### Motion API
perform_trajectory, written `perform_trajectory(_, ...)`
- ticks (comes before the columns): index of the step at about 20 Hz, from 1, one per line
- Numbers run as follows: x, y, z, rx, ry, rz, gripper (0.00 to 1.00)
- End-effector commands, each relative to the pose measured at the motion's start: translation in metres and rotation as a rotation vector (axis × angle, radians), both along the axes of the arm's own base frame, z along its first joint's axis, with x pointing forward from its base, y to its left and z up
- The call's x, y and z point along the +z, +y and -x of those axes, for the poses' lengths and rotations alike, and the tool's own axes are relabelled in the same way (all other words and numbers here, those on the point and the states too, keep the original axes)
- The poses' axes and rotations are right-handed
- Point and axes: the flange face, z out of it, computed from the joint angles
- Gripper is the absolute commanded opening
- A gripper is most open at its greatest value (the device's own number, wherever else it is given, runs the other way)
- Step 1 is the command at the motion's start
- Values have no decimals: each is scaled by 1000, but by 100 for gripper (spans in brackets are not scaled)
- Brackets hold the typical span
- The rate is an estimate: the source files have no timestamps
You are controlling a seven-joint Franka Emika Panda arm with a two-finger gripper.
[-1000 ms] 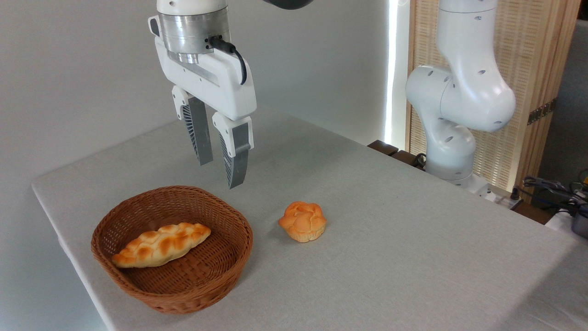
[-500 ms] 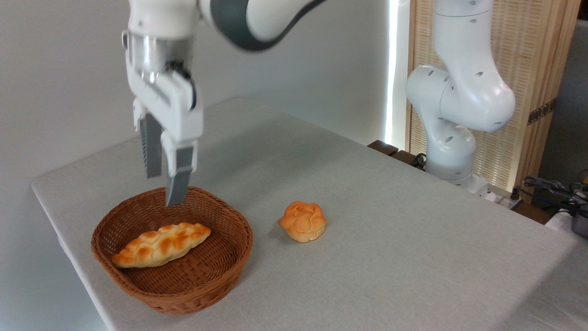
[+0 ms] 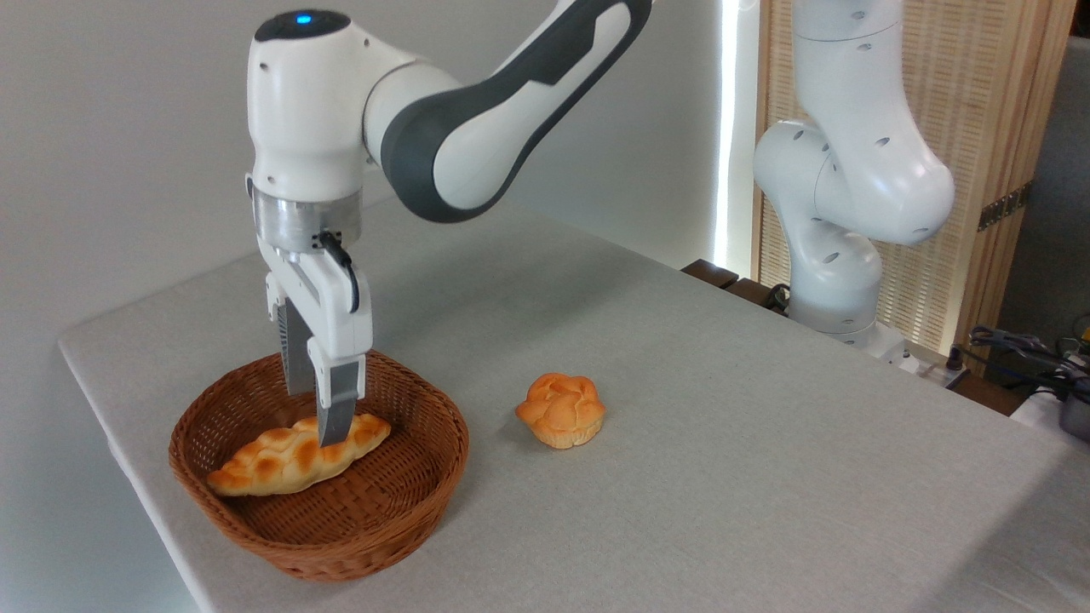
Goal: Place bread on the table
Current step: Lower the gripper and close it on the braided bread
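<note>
Jaws [image 3: 317,417]: mine, pointing down into the basket [image 3: 392,519], spread wide, one finger either side of the bread [image 3: 289,455]; whether they touch it I cannot tell.
Bread: lying in the basket.
Counter [image 3: 724,477]: light grey cloth top; basket near its left corner, bun [image 3: 560,410] apart.
Room: plain pale wall [image 3: 128,128], slatted wooden screen [image 3: 979,111] at right.

A single fixed camera looks down at an angle from above the table's [image 3: 724,477] near right side, facing the far left corner. It sits fairly near, with the basket [image 3: 319,464] near left and the robot base [image 3: 839,281] far right.
</note>
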Motion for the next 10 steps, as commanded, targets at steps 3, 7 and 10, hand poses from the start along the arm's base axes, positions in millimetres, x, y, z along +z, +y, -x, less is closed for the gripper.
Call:
perform_trajectory(3, -34, -10, -6, -38, 12, 1, 100)
perform_trajectory(7, -42, -10, -8, -71, 11, -2, 57)
perform_trajectory(10, -38, -10, -8, -75, 3, 3, 17)
